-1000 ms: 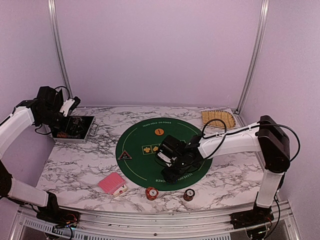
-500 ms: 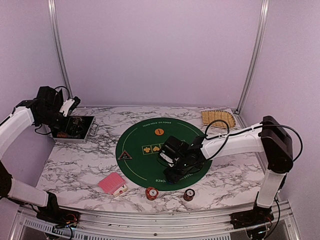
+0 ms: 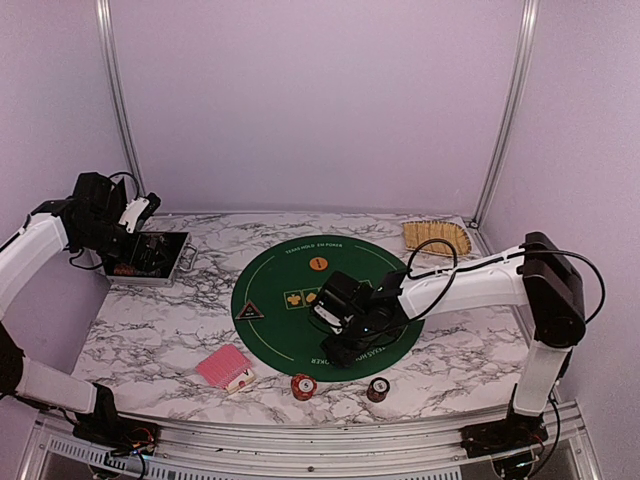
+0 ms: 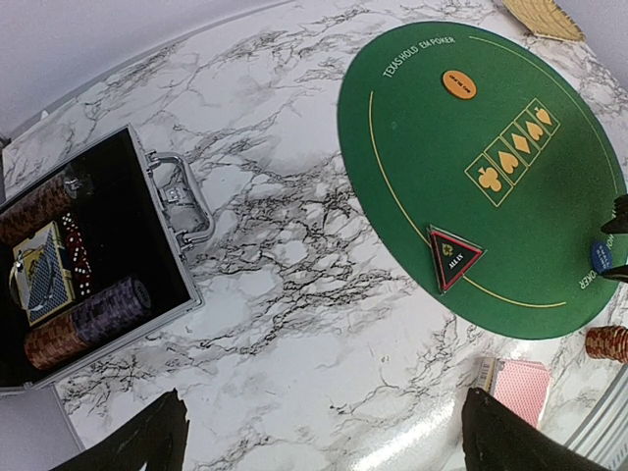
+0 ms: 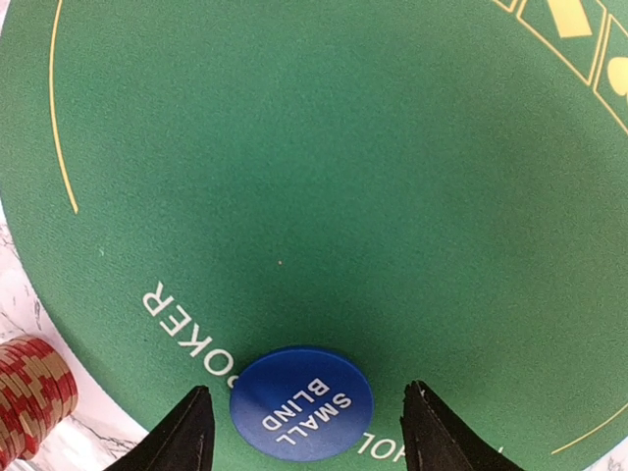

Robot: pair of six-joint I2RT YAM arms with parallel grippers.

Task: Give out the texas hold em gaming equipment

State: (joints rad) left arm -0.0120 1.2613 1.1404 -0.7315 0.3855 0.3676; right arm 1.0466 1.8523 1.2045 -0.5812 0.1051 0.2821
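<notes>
**Right wrist view: blue button between spread fingers, not gripped**

Right wrist camera gave me the clearest look. The right gripper (image 5: 309, 388) hung low over the 6 o'clock edge of the round green mat (image 5: 324, 167). Its fingers (image 5: 186, 432) were spread to either side of the round blue button (image 5: 301, 403). The button lay flat on the mat's white lettering, and I saw green on both sides of it, so neither finger touched it. A red and gold chip stack (image 5: 29, 397) sat just off the mat on the marble at the lower left of that view.

From the top camera, the right arm hid the blue button. The round orange button (image 3: 318, 263) lay at 12 o'clock on the mat and the dark triangular button (image 3: 249, 310) at 9 o'clock. Off the mat, on the white marble table (image 3: 180, 330), I counted three things:
- the red-backed playing cards (image 3: 224, 366) at about 8 o'clock
- the red stack just left of 6 o'clock
- a darker chip stack (image 3: 378, 389) at 5 o'clock

A woven straw tray (image 3: 437, 237) lay at 2 o'clock.

The left gripper (image 4: 326, 392) hovered high near the open metal case (image 3: 180, 262), well off the mat past 9 o'clock. Its fingers were spread wide with nothing between them. Through the left wrist camera I saw rolls of chips and a card deck in the case.
</notes>
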